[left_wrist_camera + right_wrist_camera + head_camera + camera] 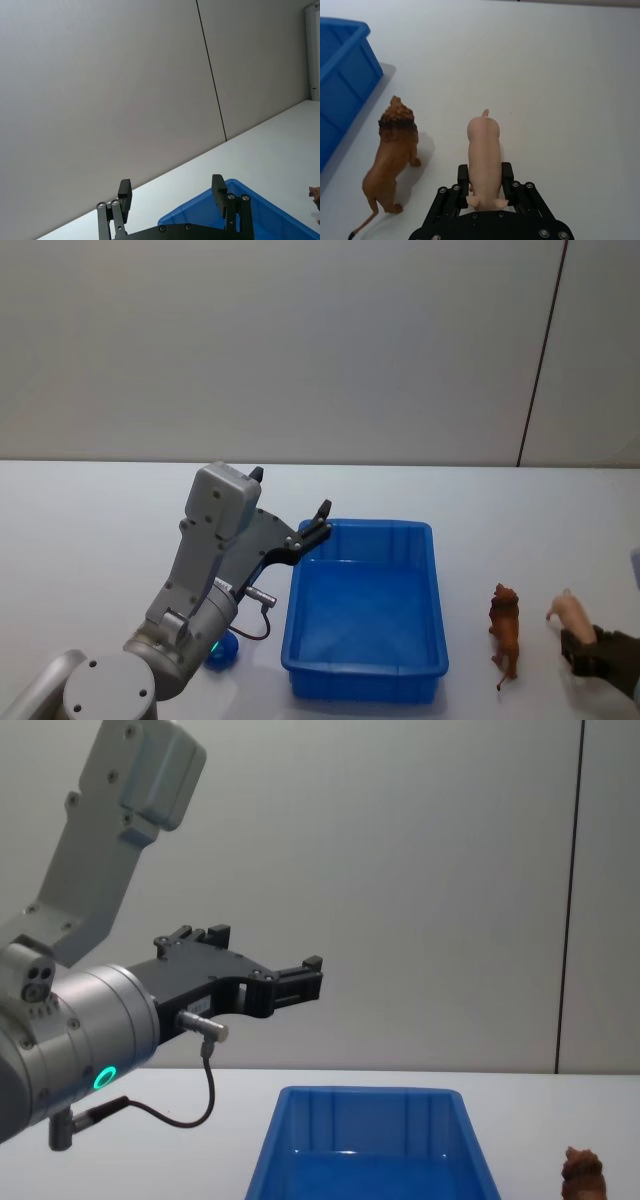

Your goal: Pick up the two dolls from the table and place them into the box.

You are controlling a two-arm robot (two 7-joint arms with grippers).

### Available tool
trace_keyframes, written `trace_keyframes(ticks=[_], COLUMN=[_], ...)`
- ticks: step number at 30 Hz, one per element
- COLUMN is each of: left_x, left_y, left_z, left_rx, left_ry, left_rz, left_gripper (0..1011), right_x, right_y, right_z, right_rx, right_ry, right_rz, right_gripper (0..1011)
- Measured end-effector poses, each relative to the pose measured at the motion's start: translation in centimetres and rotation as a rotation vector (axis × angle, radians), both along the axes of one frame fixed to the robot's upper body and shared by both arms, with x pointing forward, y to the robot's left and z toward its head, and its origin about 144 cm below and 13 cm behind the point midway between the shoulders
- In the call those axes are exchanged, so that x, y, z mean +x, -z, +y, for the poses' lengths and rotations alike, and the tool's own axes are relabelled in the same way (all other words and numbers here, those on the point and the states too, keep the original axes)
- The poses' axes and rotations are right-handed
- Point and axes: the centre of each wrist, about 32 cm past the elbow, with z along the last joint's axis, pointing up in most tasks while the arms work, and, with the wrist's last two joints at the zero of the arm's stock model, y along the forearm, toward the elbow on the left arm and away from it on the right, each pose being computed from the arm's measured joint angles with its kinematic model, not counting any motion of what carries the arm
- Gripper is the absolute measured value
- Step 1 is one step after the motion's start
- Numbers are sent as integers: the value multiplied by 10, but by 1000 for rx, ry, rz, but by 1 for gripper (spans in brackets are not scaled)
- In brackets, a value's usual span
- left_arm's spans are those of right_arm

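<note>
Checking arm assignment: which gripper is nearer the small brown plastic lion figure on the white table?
Right. The right gripper, shut on a pink pig figure, sits beside the lion; the left gripper hangs above the blue plastic bin's opposite side.

Bright, even, diffuse. Faint glare on floor of box (365, 615); soft pale shadow on table (560, 75) just beside box. Mostly sharp.

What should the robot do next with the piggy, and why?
Probably lift the small pink plastic pig up: the right gripper pinches its sides, and the brown lion figure stands between it and the blue plastic box, where the left gripper hovers open.
</note>
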Motion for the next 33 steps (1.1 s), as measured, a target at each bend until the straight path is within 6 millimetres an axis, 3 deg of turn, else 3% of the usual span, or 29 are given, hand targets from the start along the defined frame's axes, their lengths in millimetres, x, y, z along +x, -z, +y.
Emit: trace_keyframes(ticks=[16, 33], left_x=[0, 0], left_y=[0, 0], left_z=[0, 0], left_rx=[0, 0], left_ry=[0, 0], left_rz=[0, 0], left_gripper=[1002, 1002], right_x=[0, 9], right_y=[-36, -86], right_z=[8, 39], right_rx=[25, 59], right_ry=[-73, -306], right_rz=[-170, -289], right_gripper=[371, 371])
